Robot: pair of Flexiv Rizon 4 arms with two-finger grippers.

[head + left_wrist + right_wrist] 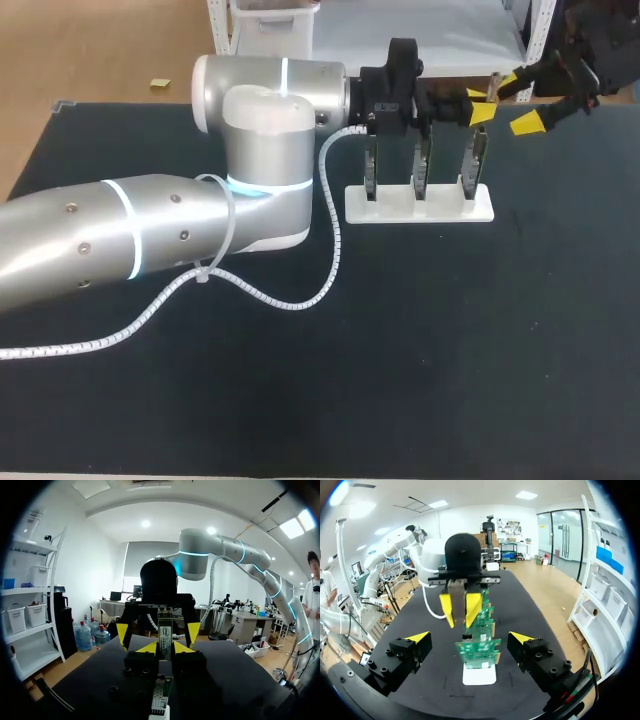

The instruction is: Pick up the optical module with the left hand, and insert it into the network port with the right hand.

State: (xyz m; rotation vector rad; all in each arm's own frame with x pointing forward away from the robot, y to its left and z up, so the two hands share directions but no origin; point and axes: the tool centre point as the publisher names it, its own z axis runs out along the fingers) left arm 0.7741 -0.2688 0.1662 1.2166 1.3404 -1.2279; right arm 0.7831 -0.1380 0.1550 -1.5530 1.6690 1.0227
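Observation:
My left gripper hovers above the right end of the white stand, shut on the optical module, a slim metal piece standing upright between its yellow tips. In the right wrist view the module sits between those tips, over the row of boards. Three green circuit boards stand upright in the stand. My right gripper is at the table's far right edge, facing the left one, open and empty. Its fingers are spread wide toward the module.
A coiled white cable from the left arm trails across the dark table mat. The bulky left arm covers the table's left half. Open mat lies in front of the stand.

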